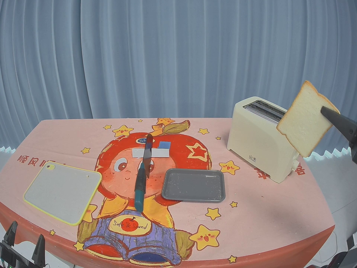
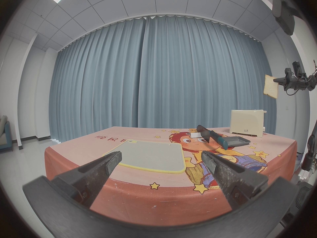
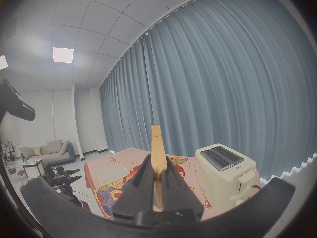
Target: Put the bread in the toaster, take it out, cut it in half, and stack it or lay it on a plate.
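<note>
— High in the air, above and just right of the toaster: the bread, one slice, tilted, well clear of the slots.
— Held how?
— Pinched at its right edge by the right gripper, clamped tight on the slice.
— And the toaster?
— Cream, upright, slots up, toward the right side of the table.
— Farther out?
— Mid-table, a grey plate, lying flat. Just left of it, a knife: blade propped on a small white and blue block, teal handle toward the near edge. Farther left, a yellow-rimmed cutting board, flat.
— Left gripper?
— Low, off the near left corner of the table, spread wide, gripping nothing.
</note>
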Tool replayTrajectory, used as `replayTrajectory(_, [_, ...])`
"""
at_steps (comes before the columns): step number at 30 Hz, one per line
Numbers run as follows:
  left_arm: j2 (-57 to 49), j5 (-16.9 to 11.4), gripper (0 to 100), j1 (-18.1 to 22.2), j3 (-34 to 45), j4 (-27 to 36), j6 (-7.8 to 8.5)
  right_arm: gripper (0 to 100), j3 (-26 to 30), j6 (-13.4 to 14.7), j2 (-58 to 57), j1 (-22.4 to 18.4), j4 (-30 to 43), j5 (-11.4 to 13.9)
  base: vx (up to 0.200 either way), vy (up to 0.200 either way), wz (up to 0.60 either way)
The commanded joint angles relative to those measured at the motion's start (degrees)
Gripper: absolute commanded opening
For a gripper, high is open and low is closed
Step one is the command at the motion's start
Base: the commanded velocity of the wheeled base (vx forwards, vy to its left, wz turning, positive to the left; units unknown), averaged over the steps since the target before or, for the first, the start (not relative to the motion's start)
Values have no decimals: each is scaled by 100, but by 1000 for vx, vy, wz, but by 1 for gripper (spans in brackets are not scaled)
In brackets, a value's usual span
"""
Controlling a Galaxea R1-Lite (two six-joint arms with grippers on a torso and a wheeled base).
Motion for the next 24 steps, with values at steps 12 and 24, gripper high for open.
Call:
replayTrajectory(12, [1, 2, 100, 3, 101, -2, -4, 0, 147, 15, 136, 178, 6, 245, 0, 0, 0])
replayTrajectory(24, [1, 2, 100, 3, 101, -2, -4, 0, 287, -20, 250, 494, -3, 350, 0, 0, 0])
